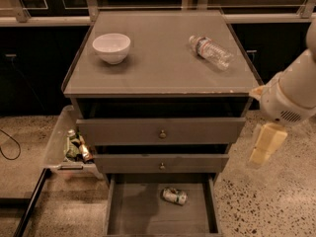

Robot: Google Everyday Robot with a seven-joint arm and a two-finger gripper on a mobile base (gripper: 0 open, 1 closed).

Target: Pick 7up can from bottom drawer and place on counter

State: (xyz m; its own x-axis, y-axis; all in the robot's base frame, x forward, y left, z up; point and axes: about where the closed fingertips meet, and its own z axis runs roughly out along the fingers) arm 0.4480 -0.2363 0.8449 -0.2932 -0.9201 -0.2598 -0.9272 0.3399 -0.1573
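The 7up can (pixel 174 196), silver and green, lies on its side on the floor of the open bottom drawer (pixel 133 216), right of the middle. The counter (pixel 163 70) is the glossy grey-brown cabinet top above the three drawers. My gripper (pixel 262 149) hangs from the white arm (pixel 291 98) at the right side of the cabinet, about level with the two upper drawers. It is well above and to the right of the can and touches nothing.
A white bowl (pixel 111 47) sits at the counter's back left and a clear water bottle (pixel 211 52) lies at its back right. The two knobbed upper drawers are partly pulled out. A bin with several items (pixel 74 147) stands left of the cabinet on the speckled floor.
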